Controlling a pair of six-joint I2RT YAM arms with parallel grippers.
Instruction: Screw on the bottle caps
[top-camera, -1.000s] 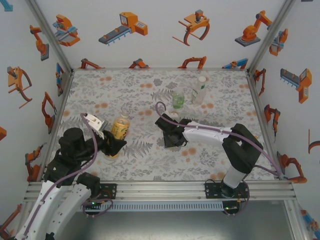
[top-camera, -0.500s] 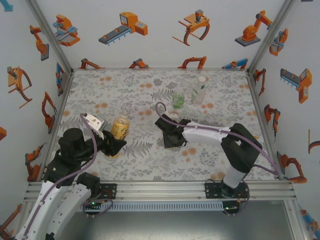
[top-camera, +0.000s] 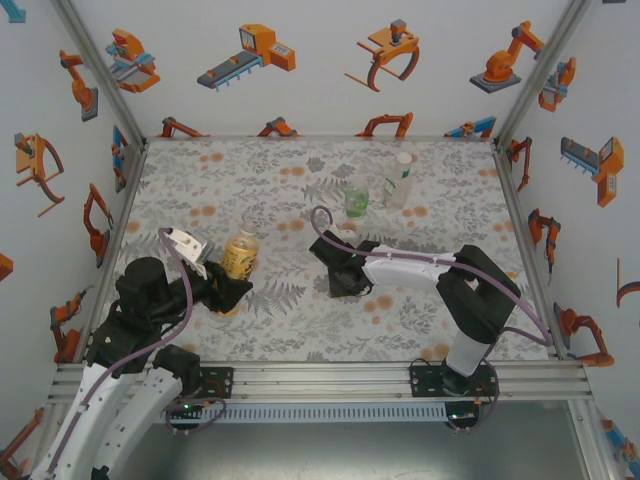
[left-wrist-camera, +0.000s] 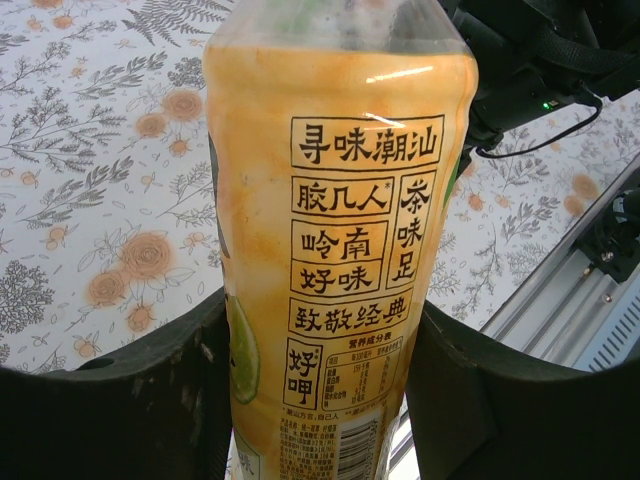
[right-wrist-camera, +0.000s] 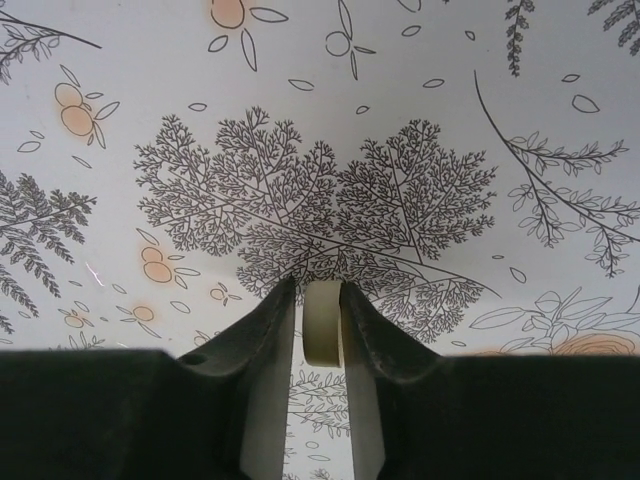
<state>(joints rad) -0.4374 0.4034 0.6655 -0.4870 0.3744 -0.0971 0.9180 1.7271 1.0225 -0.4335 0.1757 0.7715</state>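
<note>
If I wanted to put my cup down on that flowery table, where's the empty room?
Bare: the far-left table behind the yellow bottle that the left gripper holds, and the near-middle strip. Crowded: mid-table, where the right gripper, pinching a pale cap, sits before the green-labelled bottle and tall clear bottle.

- The counter (top-camera: 240, 180) is covered with a pale cloth printed with grey ferns and orange flowers.
- White walls (top-camera: 320, 95) around it show orange robot-arm pictures.
- A metal rail (top-camera: 330, 375) runs along the near edge.
</note>
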